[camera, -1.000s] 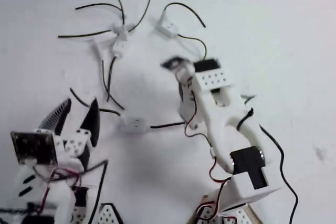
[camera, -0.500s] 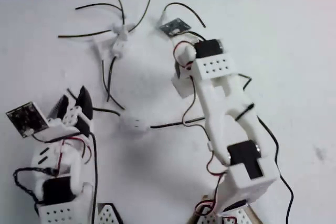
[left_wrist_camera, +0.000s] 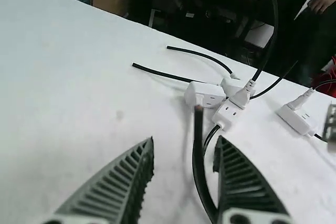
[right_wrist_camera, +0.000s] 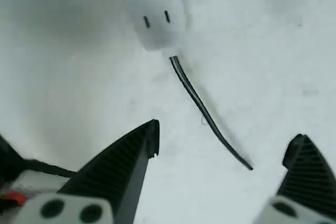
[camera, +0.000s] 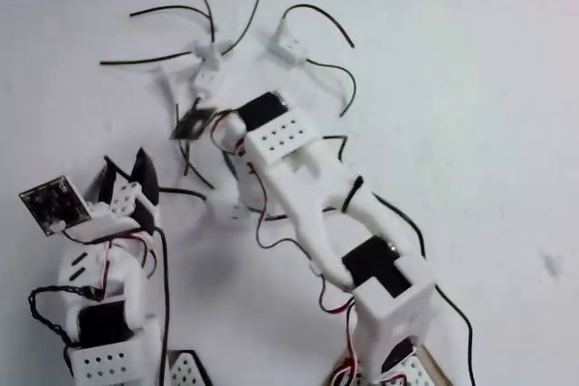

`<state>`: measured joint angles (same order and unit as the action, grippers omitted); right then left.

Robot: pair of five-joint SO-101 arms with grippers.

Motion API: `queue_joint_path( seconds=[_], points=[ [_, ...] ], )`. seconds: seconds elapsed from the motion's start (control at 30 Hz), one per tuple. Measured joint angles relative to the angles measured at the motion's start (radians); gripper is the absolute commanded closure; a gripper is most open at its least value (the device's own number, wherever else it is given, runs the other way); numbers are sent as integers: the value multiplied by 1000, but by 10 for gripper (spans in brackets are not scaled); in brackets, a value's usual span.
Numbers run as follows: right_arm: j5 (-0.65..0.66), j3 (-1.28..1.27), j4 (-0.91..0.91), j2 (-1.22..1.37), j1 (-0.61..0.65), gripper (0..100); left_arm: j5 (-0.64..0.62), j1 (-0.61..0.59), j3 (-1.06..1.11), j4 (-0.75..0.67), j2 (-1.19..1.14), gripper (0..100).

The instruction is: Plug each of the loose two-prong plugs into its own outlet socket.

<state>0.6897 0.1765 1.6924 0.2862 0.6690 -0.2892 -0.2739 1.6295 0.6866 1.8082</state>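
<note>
White plastic two-slot sockets and plugs (camera: 208, 65) on black cords lie clustered on the far side of the white bench (camera: 470, 88) in the high view. Left wrist view: the left arm's jaws stand apart, a black cord (left_wrist_camera: 197, 150) between them. Right wrist view: the right arm's jaws gape wide above a white two-slot socket block (right_wrist_camera: 155, 19).

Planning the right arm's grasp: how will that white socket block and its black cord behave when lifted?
The socket block looks small, rigid plastic, so probably light and apt to skid on the smooth table if nudged. Its thin, curving cord likely trails limply rather than holding shape.
</note>
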Motion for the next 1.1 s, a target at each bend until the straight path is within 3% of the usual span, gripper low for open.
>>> queue_joint_path(
  seconds=[0.17,0.37,0.57,1.1],
  points=[
    [192,-11,14,2,100,625,0,-3,0,-3,0,805],
    [226,-17,-46,43,160,625,-3,-11,6,-2,0,805],
    [227,-14,-155,147,164,625,-3,-21,11,-2,-2,805],
    [106,244,-140,453,180,625,-2,-71,26,2,-6,805]
  ],
)
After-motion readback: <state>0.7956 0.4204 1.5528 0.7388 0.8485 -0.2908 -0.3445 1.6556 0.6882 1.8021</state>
